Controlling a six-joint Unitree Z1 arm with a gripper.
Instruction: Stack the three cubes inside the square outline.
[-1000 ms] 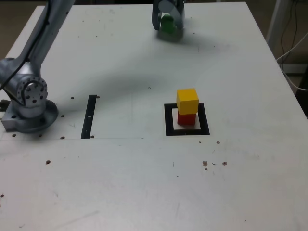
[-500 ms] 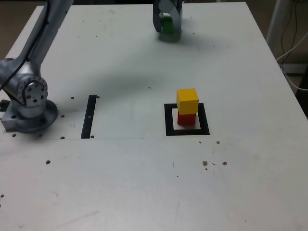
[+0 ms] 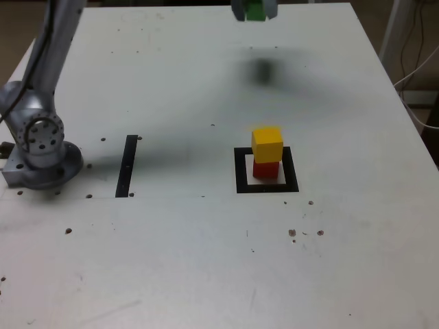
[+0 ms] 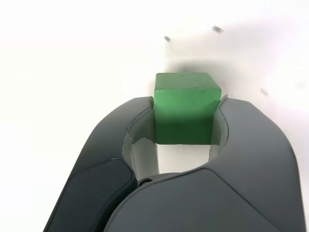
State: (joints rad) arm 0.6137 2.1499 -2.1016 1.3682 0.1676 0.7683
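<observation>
Green cube point(image 4: 186, 104) clamped in gripper point(image 4: 186, 121), raised clear of the pale counter point(image 3: 171, 82).

Seen from the exterior view at twelve o'clock of the scene, right at the picture's edge, well apart from the square outline point(image 3: 240, 175) near centre. Inside that outline, red cube point(image 3: 266, 169) with yellow cube point(image 3: 267, 144) on top. Judged rigid, light, smooth-faced, so likely prone to slipping if squeezed off-centre; best held on two opposite flat sides, as now. Jaws about half open, pressed against both flanks of the green block.
</observation>
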